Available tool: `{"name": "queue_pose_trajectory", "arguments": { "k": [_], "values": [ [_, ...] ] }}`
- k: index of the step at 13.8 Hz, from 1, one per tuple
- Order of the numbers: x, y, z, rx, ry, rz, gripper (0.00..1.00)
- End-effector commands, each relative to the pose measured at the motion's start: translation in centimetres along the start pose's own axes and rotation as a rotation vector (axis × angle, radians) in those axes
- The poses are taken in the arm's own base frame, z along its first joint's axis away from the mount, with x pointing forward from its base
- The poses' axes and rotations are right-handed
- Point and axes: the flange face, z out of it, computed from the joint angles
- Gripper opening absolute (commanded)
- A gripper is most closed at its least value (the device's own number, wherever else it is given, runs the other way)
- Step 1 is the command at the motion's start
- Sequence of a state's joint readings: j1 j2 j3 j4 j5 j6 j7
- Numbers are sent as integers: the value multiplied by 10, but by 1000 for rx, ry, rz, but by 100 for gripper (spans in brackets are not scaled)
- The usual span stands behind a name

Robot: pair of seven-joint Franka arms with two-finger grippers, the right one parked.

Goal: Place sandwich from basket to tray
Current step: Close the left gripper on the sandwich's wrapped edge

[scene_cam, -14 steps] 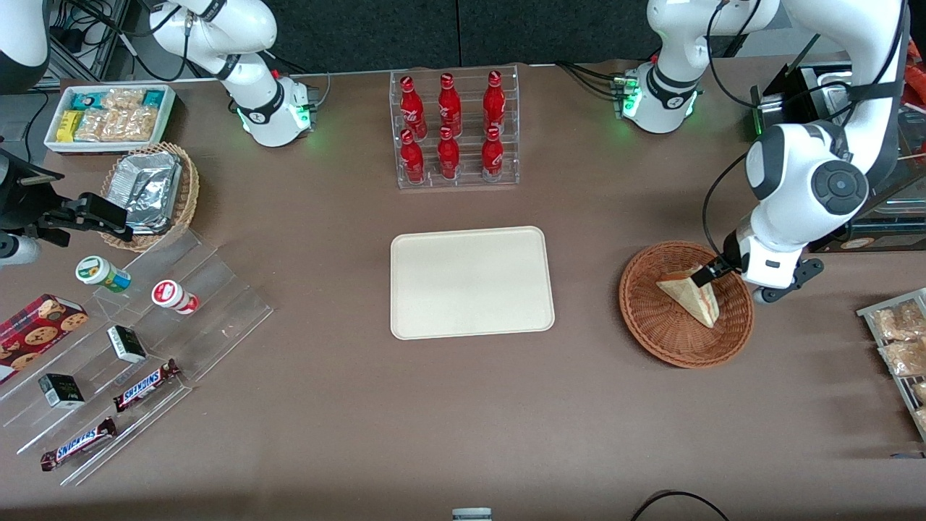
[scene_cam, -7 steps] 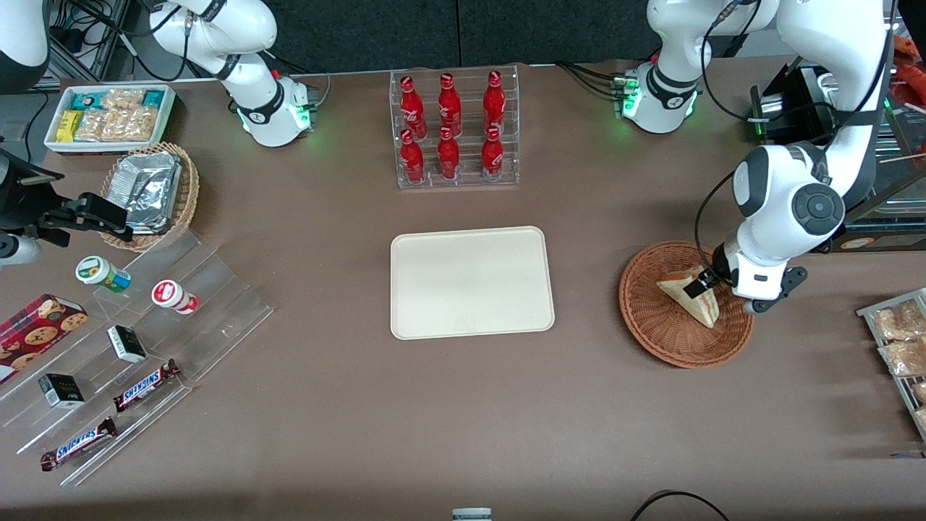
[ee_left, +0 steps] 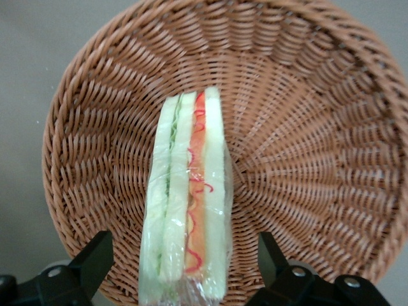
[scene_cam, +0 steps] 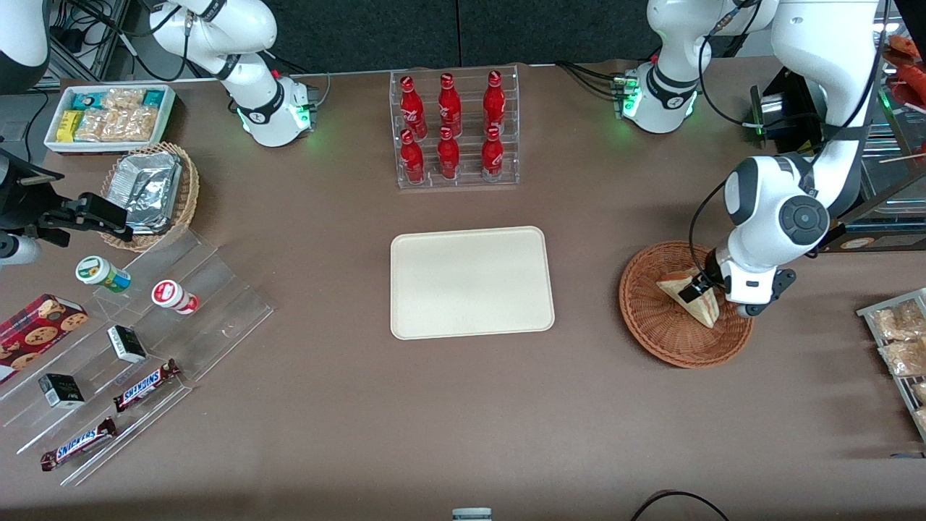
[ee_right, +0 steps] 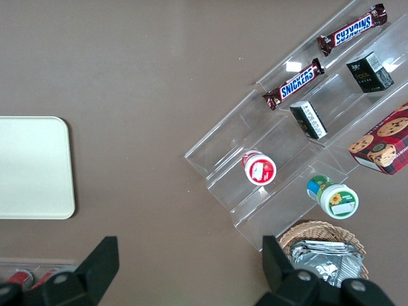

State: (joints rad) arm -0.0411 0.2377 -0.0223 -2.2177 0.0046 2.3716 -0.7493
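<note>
My gripper (ee_left: pixel 185 264), matt black plastic, hangs open over the basket (ee_left: pixel 306 127), a rough reddish-brown woven wicker. The sandwich (ee_left: pixel 188 197) is soft pale bread under glossy clear film. The tray (scene_cam: pixel 472 282) looks smooth, matt cream plastic.

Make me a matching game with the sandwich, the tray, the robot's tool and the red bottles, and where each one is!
Things:
1. sandwich
2. tray
3. tool
4. red bottles

Places:
A. in a clear rack
B. lying in the brown basket
C. bare, on the middle of the table
D. open, one finger on each side of the sandwich, over the basket

Pairs: 1-B, 2-C, 3-D, 4-A
</note>
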Motion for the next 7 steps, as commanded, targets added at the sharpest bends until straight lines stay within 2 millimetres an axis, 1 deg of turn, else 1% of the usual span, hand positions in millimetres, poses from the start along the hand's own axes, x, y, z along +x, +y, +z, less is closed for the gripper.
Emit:
{"name": "queue_pose_trajectory", "arguments": {
  "k": [1,2,3,5,6,7],
  "values": [
    [-3,-1,7,-1,-6,-24,100],
    [-4,-2,8,2,-9,-24,98],
    [-4,-2,11,10,-17,-28,83],
    [-3,-2,13,20,-26,-53,23],
    [-1,-1,9,15,-23,-54,0],
    [3,0,4,19,-25,-55,0]
  ]
}}
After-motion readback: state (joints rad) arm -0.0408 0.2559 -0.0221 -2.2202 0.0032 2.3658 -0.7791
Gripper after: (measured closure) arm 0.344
